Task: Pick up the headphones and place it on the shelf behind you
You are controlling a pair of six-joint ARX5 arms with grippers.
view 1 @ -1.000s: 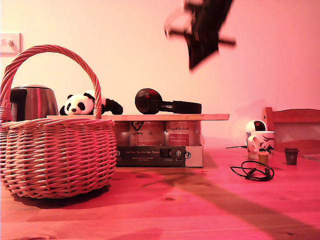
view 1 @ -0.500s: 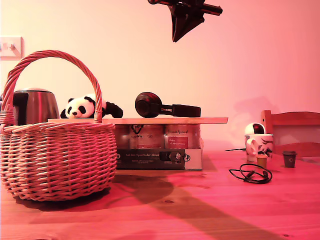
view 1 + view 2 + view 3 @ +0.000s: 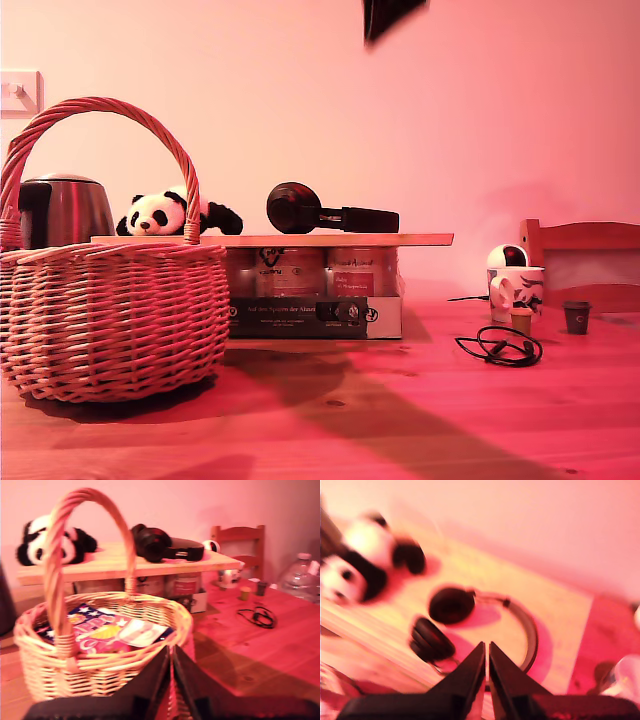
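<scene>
You are looking at a table carrying a big wicker basket at the exterior view's left, and behind it the shelf resting on jars in a dark box. The headphones are lying flat on that board beside a toy panda, so the placing looks done and the arms seem to be clearing off. My second gripper is hanging above the headphones, jaws pressed together and empty. My first gripper is hovering over the basket, likewise closed on nothing. Next, you probably just need both arms parked clear.
</scene>
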